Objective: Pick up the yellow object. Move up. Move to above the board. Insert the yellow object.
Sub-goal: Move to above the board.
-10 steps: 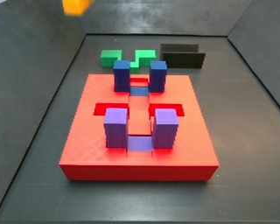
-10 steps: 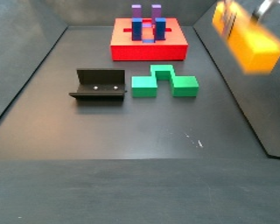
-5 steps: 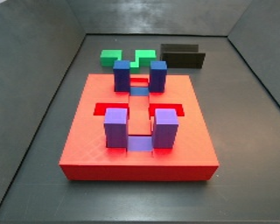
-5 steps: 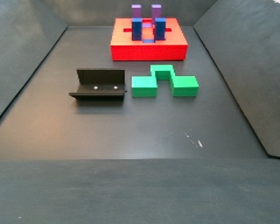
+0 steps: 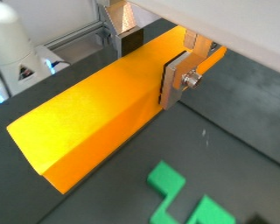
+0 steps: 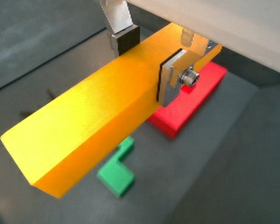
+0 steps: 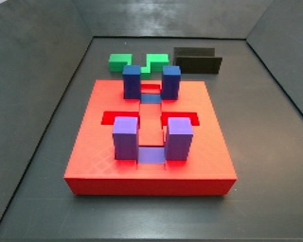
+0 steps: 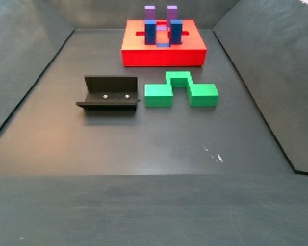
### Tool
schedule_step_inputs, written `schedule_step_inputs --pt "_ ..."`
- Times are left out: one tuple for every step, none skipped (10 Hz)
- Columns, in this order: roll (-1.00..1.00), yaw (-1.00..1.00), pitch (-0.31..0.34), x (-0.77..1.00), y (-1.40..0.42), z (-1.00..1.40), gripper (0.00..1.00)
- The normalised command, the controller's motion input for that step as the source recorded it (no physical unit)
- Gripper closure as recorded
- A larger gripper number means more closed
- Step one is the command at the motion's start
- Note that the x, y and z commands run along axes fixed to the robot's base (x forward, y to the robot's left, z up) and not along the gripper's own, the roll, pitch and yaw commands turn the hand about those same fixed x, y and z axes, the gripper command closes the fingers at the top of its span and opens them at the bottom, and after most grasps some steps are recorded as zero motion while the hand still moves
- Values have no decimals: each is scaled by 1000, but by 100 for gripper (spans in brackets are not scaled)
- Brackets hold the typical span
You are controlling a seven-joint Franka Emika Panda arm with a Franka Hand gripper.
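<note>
The dark grey bench [image 8: 143, 183] carries three things in both side views. The board [image 7: 149, 151] lies flat at one end. The green block [image 8: 181, 90] lies apart from it, with the fixture [image 8: 109, 94] just beside. The gripper [image 5: 152, 59] shows only in the wrist views, raised off the bench.

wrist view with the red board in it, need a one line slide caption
Hand shut on the yellow object, held in the air over the green block and the board.
</note>
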Motion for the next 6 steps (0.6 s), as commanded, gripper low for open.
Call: schedule_step_inputs --pt "15 19 147 764 -1400 180 100" --pt "22 18 140 759 -1400 186 100" --pt "-1 11 151 788 -1400 196 100" --pt "7 9 156 807 -1400 204 100" --pt "26 7 178 845 -1400 209 100" --pt "43 9 180 517 -778 128 100"
